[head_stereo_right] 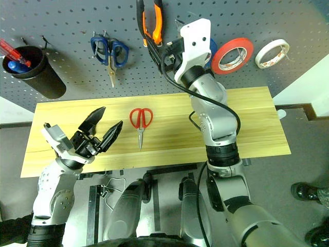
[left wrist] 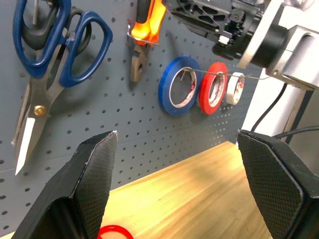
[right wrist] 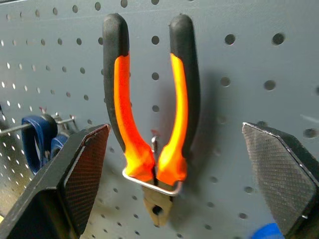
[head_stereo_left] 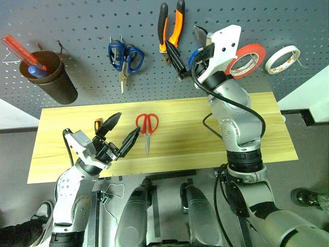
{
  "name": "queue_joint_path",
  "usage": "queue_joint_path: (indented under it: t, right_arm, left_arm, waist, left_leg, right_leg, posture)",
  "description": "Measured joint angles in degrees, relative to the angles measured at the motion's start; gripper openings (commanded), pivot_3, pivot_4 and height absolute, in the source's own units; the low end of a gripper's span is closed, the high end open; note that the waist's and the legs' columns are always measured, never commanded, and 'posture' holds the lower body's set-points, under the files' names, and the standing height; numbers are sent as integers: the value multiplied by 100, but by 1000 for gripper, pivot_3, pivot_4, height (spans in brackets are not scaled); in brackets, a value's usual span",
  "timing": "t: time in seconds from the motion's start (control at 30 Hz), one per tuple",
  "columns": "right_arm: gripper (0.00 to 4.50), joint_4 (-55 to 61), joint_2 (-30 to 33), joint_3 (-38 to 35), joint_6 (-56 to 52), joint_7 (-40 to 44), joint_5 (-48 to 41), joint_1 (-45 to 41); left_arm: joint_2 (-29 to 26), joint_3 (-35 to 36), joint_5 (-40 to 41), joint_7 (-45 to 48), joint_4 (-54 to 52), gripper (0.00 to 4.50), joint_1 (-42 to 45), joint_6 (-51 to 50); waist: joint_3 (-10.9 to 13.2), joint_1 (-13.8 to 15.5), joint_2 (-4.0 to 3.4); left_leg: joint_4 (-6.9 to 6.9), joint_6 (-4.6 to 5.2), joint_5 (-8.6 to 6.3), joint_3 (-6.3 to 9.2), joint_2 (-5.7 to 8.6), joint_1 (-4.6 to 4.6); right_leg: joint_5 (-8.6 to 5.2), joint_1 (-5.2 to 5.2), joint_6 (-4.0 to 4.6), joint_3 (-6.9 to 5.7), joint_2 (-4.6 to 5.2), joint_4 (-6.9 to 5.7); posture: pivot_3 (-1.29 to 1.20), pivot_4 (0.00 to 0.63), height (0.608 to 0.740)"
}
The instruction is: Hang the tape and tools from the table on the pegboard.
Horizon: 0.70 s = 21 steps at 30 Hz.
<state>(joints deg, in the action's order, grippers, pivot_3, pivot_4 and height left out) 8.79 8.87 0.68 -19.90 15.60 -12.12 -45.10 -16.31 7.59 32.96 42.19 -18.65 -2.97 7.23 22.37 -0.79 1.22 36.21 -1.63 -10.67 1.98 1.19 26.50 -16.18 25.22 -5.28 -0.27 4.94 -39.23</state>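
Pliers (right wrist: 149,124) hang on the pegboard (right wrist: 239,74) before the right pincer (right wrist: 189,179) (spread, empty).

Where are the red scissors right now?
The red-handled scissors lie flat near the middle of the wooden table, blades pointing toward the near edge, just right of the open left gripper and below the blue-handled scissors on the pegboard.

A grey floor (head_stereo_left: 313,170) is being seen beneath and beside the furniture. White surfaces (head_stereo_left: 308,92) are flanking the wall panel at both sides. A person's dark shoe (head_stereo_left: 307,197) is resting on the floor at right.
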Motion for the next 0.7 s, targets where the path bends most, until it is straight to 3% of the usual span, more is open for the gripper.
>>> queue_joint_path:
  t: [0.17, 0.3, 0.37, 0.53, 0.7]
  right_arm:
    - [4469, 1313, 907, -75, -1077, 575, -617, 1072]
    - [4469, 2894, 2168, -535, -2253, 1543, -2062, 2494]
    - [4469, 3423, 2505, -855, -2627, 1726, -2668, 3001]
    - [4469, 3751, 2783, -1311, -2884, 1551, -3211, 3165]
    - [4469, 3739, 2720, -1111, -2936, 1131, -3201, 3054]
  left_arm:
    - [-12, 26, -53, -10, -31, 3989, -271, 82]
    - [-223, 6, -209, -208, -386, 3989, -266, -87]
    - [-317, -4, -292, -569, -645, 3989, 2, -440]
    - [-381, -263, -1050, -1904, -795, 3989, 126, -1942]
    - [277, -759, -2051, -3325, -389, 3989, 471, -3185]
  waist:
    - [-2, 40, 3]
    - [-4, 76, 4]
    - [-6, 80, 6]
    - [-20, -14, 16]
    - [-24, 40, 23]
  left_leg:
    - [-2, 9, -5, 1, 2, 8]
    - [-1, 12, -8, 4, -2, 5]
    - [4, 12, -8, 3, -8, -6]
    - [10, 12, -8, -1, -8, -22]
    - [17, 13, -8, 6, -1, -7]
  right_leg:
    - [0, -2, -1, 0, 9, 17]
    - [-1, -9, -1, 0, 12, 21]
    - [-1, -20, -1, 1, 8, 21]
    - [0, -37, -5, 4, 3, 22]
    - [5, -33, -15, -6, -1, 22]
  posture:
    - [67, 326, 714]
    - [64, 329, 714]
    - [51, 332, 714]
    - [43, 338, 714]
    - [35, 348, 714]
